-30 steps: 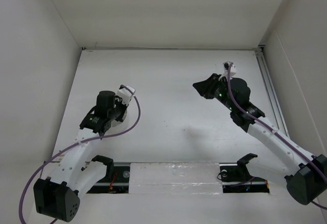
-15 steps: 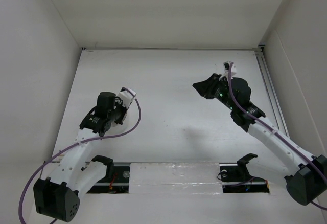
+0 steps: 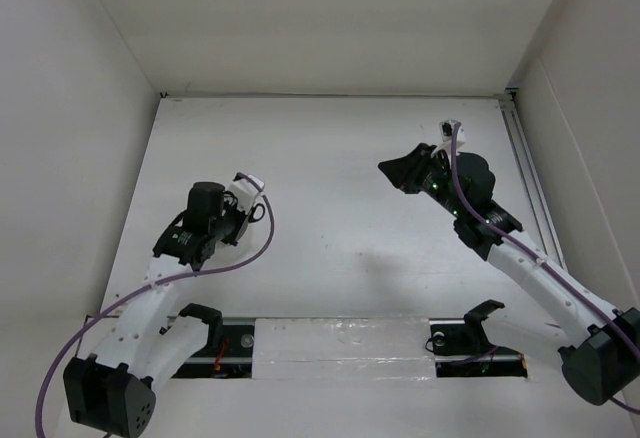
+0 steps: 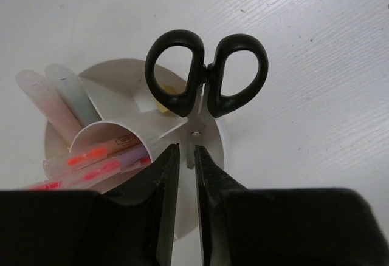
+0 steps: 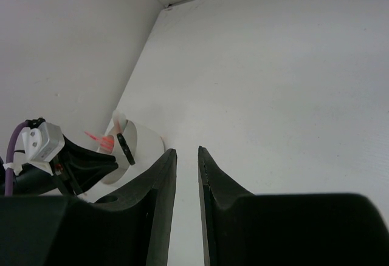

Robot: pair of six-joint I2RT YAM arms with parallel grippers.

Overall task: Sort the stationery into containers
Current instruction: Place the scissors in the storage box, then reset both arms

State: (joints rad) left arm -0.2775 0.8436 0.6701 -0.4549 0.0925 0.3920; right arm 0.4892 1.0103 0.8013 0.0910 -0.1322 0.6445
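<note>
The left fingers (image 4: pixel 174 160) stand only a sliver apart, and the blades of the scissors (image 4: pixel 203 90) run down between their tips. We cannot tell whether they pinch the blades or merely flank them. The right fingers (image 5: pixel 170 163) are parted narrowly and hold nothing, hanging over the bare surface (image 3: pixel 330 158) well apart from the left arm (image 3: pixel 200 223). The overhead view shows both arms, but the left one covers most of the tub, leaving a black scissor loop in sight. The left wrist view gives us the detail. The round white tub (image 4: pixel 58 132) sits on the surface just ahead of the fingers, with the scissors' black loops over its right-hand part. The right wrist view catches the same tub from afar and from the side, near the left wall. There we see one black loop at its rim and pink tips poking up. We count one tub and one pair of scissors. Two pale stubby markers (image 4: pixel 58 99), one pinkish and one bluish, lean in a left wedge. One yellow block (image 4: pixel 163 100) shows through a scissor loop. At least two red-pink pens (image 4: pixel 97 161) stand in the central cup (image 4: pixel 121 133).
</note>
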